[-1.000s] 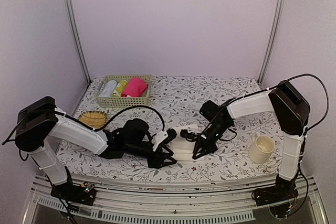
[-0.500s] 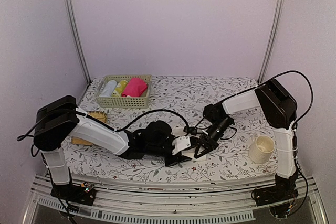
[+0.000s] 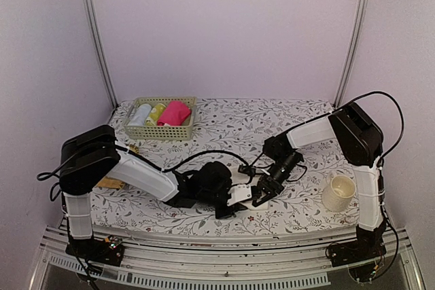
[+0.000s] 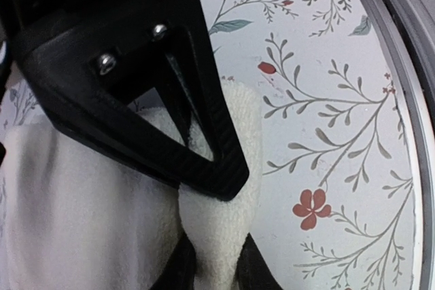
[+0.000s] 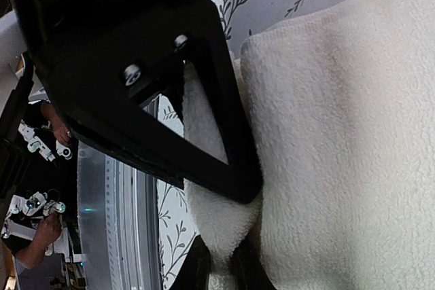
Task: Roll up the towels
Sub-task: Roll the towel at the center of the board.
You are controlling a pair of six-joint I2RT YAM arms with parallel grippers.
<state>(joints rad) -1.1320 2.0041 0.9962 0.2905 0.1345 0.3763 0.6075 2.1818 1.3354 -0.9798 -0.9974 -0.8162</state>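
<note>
Cream towel (image 3: 239, 192) lies near-centre on table (image 3: 224, 117) | left gripper (image 3: 228, 206) and right gripper (image 3: 261, 195) each clenched on a fold of its edge | paired grip likely keeps the roll even

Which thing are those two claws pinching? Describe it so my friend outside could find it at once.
On the flowered table, look near the front edge, where the left claw and right claw meet. Both pinch the cream-white towel, a fluffy cloth lying on the table, unlike the hard mug at the right or the rolled cloths in the far basket.
</note>
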